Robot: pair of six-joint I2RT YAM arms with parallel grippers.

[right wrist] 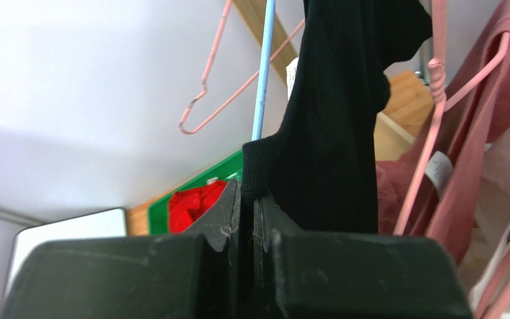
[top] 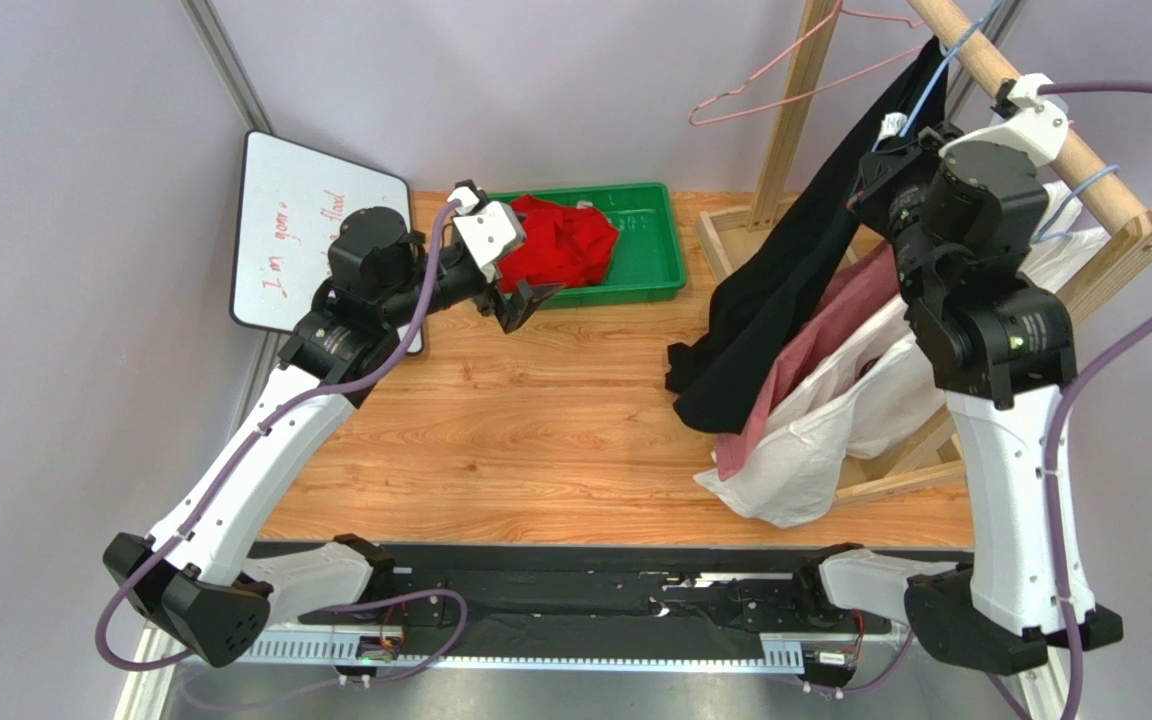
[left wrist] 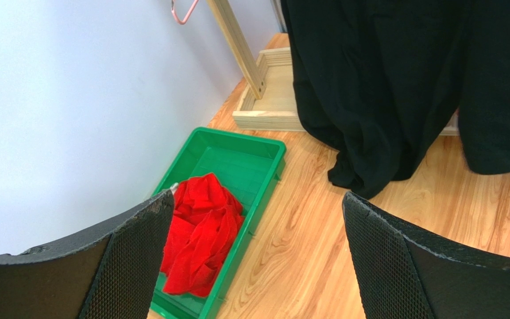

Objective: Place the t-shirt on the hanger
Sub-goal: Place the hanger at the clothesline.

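The black t-shirt [top: 778,300] hangs from the wooden rail at the right, its lower end bunched on the table. It also shows in the left wrist view [left wrist: 384,80] and the right wrist view [right wrist: 337,119]. My right gripper [right wrist: 252,199], high by the rail [top: 898,158], is shut on the t-shirt's ribbed collar edge. A light-blue wire of the hanger [right wrist: 263,73] runs up just behind the collar; its hook [top: 940,75] goes over the rail. My left gripper [top: 519,308] is open and empty, in front of the green tray, and far left of the shirt.
A green tray [top: 642,270] at the back holds a red garment [top: 555,243]. A pink wire hanger [top: 778,83] hangs on the rack. A pink shirt [top: 823,338] and a white shirt [top: 823,428] hang beside the black one. A whiteboard [top: 297,225] leans at the left.
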